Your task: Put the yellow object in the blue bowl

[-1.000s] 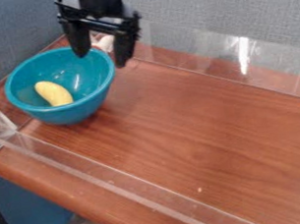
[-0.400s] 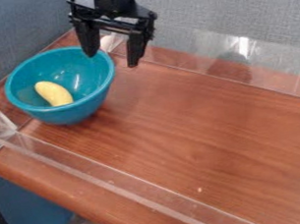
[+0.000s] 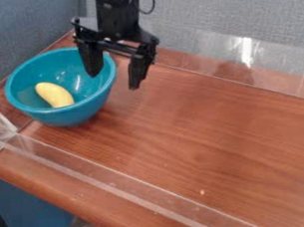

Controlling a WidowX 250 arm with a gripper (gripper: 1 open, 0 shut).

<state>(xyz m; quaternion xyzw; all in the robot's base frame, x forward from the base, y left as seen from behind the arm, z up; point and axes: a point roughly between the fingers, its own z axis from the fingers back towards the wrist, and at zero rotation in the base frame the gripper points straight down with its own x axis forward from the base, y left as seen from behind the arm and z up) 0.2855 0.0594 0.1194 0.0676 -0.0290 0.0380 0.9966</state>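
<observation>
The yellow object (image 3: 53, 93), a small banana, lies inside the blue bowl (image 3: 99, 85) on its left side. The bowl stands at the left end of the wooden table. My gripper (image 3: 115, 71) hangs open over the bowl's right rim, with nothing between its black fingers (image 3: 136, 71). It touches neither the banana nor the bowl.
A low clear plastic wall (image 3: 136, 200) rims the wooden tabletop (image 3: 210, 130), with taller clear panels (image 3: 243, 53) at the back right. A grey-blue fabric wall stands behind. The table's front edge drops off at the lower left.
The gripper has moved down and slightly right, still over the bowl's right rim. It stayed open. The banana has not moved.
</observation>
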